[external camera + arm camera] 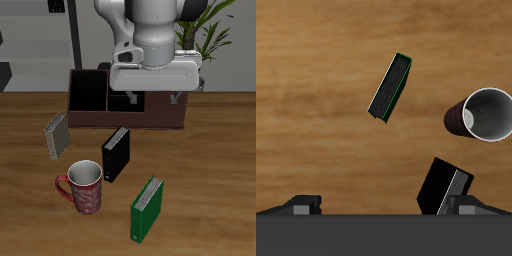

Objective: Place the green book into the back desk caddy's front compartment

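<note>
Gripper (152,97) is hanging high over the table in front of the back desk caddy (160,112), nothing in it. Fingers (301,203) show only as tips in the wrist view, set wide apart, so it reads as fully spread.

Green book (147,208) stands upright on the table near the front edge, well clear of the caddy. In the exterior view it lies roughly at 6 o'clock from the gripper, with the black book (116,154) sitting between the two, so watch that on the way down. The red mug (82,188) is beside the green book, about 10 o'clock of it, and the grey book (56,135) is farther back again.

In the wrist view the book's top edge runs on a 1-to-7 o'clock line. My read: you'll need to rotate the wrist so the jaws close across the thin covers, not along that long axis.

No readable titles, brands or labels on any book, mug or caddy.

Front compartment (121,100) is only partly hidden behind the gripper.
</note>
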{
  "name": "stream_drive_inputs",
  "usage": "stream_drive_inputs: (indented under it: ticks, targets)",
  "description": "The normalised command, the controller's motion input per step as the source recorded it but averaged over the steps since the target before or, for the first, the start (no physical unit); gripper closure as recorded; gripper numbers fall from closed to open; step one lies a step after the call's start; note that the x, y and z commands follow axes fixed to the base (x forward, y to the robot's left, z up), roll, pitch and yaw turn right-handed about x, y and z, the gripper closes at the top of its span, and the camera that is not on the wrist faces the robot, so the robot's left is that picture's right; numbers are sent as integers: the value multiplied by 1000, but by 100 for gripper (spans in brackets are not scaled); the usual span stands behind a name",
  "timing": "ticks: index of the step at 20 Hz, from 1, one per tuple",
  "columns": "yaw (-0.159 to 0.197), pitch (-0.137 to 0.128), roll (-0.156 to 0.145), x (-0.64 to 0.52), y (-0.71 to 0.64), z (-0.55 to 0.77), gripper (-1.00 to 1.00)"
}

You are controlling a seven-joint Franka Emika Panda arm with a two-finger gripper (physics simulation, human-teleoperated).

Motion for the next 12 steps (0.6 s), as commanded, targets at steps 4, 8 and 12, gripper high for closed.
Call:
stream_drive_inputs:
  ticks: [4, 8, 12]
  targets:
    - [67, -28, 80, 379, 125, -67, -100]
    - [-27, 0, 20, 266, -47, -60, -100]
    - [-44, -22, -43, 301, -38, -99, -100]
